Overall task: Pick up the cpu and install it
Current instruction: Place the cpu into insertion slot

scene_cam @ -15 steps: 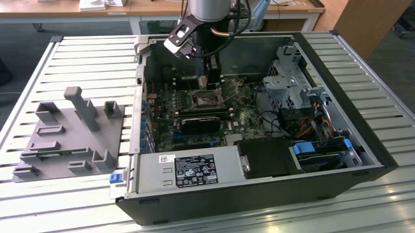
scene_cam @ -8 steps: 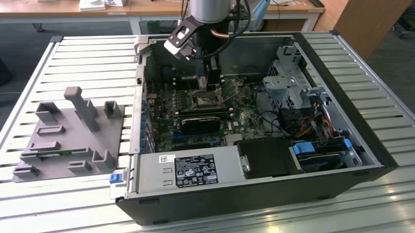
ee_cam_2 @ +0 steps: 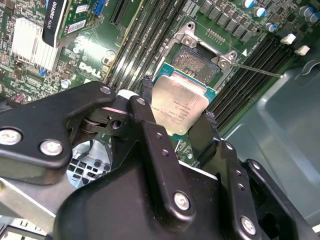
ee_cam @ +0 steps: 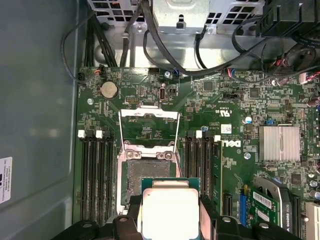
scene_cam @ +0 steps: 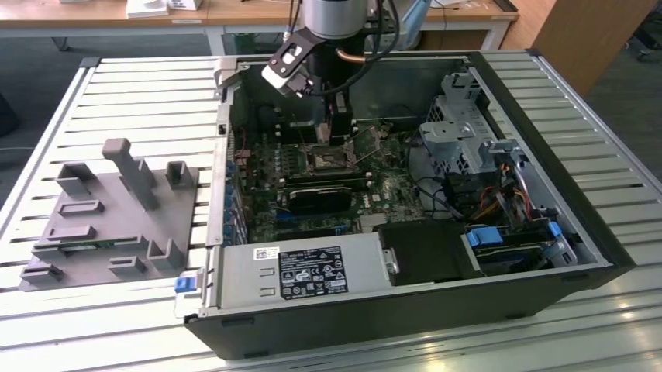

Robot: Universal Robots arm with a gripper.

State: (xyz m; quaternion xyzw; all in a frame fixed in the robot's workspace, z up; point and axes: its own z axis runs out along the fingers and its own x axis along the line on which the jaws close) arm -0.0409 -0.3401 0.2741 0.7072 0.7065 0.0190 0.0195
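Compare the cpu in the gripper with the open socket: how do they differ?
The cpu has a shiny silver top; the socket is a dark, matt recess. The cpu is clamped in the gripper; the socket sits fixed in the motherboard, its retaining frame flipped open. Both are square.

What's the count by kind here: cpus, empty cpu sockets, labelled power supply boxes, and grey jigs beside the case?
cpu, between the fingers of the gripper: 1
empty cpu socket: 1
labelled power supply box: 1
grey jig: 1
Total: 4
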